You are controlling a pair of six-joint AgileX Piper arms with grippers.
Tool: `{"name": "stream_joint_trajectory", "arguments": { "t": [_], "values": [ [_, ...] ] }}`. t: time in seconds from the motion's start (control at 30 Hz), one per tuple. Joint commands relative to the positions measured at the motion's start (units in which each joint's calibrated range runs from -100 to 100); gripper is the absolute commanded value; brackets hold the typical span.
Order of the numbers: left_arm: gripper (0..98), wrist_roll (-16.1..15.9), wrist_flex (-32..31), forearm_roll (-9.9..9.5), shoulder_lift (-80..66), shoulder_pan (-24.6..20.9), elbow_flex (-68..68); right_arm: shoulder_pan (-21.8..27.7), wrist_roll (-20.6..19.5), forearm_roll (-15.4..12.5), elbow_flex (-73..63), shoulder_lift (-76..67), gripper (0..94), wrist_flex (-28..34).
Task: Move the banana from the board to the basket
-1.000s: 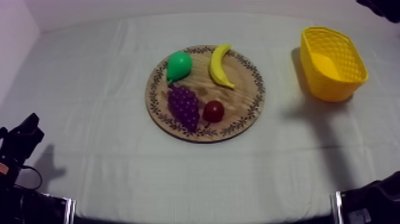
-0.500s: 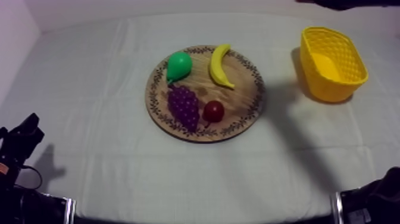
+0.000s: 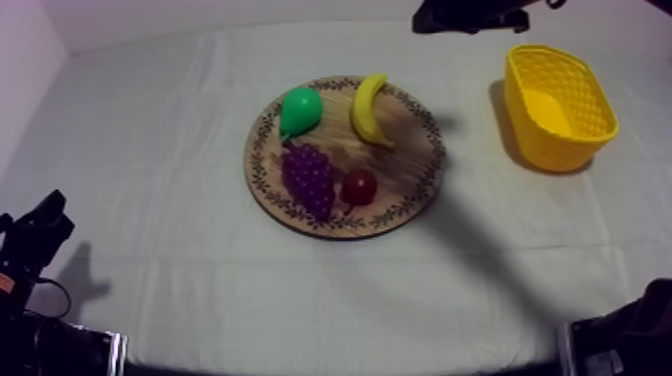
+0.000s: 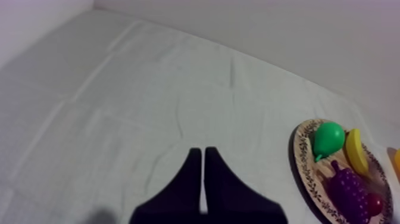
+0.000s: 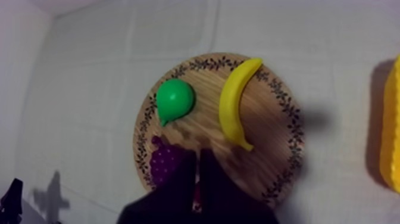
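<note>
Top view: we see grey-white cloth (image 3: 150, 200), pale wall (image 3: 200, 10) behind. Curved yellow banana (image 3: 368, 110) lies at the wooden board's (image 3: 410, 160) far edge. Our left gripper (image 4: 202, 152) and right gripper (image 5: 198, 154) are closed, empty.

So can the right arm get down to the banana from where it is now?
Probably yes. The right gripper hangs over the board; the banana lies bare there, apart from the pear, nothing covering it. The gripper is shut, so it must open first.

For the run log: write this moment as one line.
left claw: shut | right claw: shut, aimed at wooden board | banana: on wooden board, ungrasped | yellow basket: no fruit seen
</note>
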Motion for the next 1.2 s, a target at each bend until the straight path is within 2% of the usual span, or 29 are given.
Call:
{"name": "stream_joint_trajectory", "arguments": {
  "t": [0.0,0.13,0.33,0.43,0.6,0.73,0.77,0.87,0.97,1.03,1.17],
  "values": [
    [0.1,0.01,0.03,0.01,-0.03,-0.01,0.02,-0.23,-0.58,-0.52,-1.57,3.54,1.0,0.74],
    [0.1,0.02,0.03,0.01,-0.03,-0.01,0.02,-1.70,-3.08,0.36,-2.99,7.66,1.2,0.71],
    [0.1,-0.01,0.03,0.01,-0.03,-0.01,0.02,-5.14,-9.14,4.88,-2.97,12.08,0.7,1.49],
    [0.1,-0.02,0.03,0.01,-0.03,-0.01,0.02,-5.27,-9.29,4.80,-2.29,12.78,1.9,1.70],
    [0.1,-0.03,0.03,0.01,-0.03,-0.01,0.02,-4.26,-6.60,3.36,-2.85,13.32,9.6,2.62],
    [0.1,-0.03,0.03,0.01,-0.03,-0.01,0.02,-3.96,-4.14,3.13,-4.07,13.80,18.1,3.53],
    [0.1,-0.03,0.03,0.01,-0.03,-0.01,0.02,-4.03,-3.90,3.37,-4.26,13.91,22.6,3.62],
    [0.1,-0.03,0.03,0.01,-0.03,-0.01,0.02,-4.29,-3.62,4.31,-4.43,14.05,45.5,3.59],
    [0.1,-0.03,0.03,0.01,-0.03,-0.01,0.02,-4.39,-3.38,4.90,-4.44,13.90,59.1,3.50],
    [0.1,-0.03,0.03,0.01,-0.03,-0.01,0.02,-4.09,-3.19,4.98,-4.53,13.75,63.0,3.50],
    [0.1,-0.03,0.03,0.01,-0.03,-0.01,0.02,-3.52,-2.85,5.05,-4.81,13.61,64.5,3.69]
  ]
}}
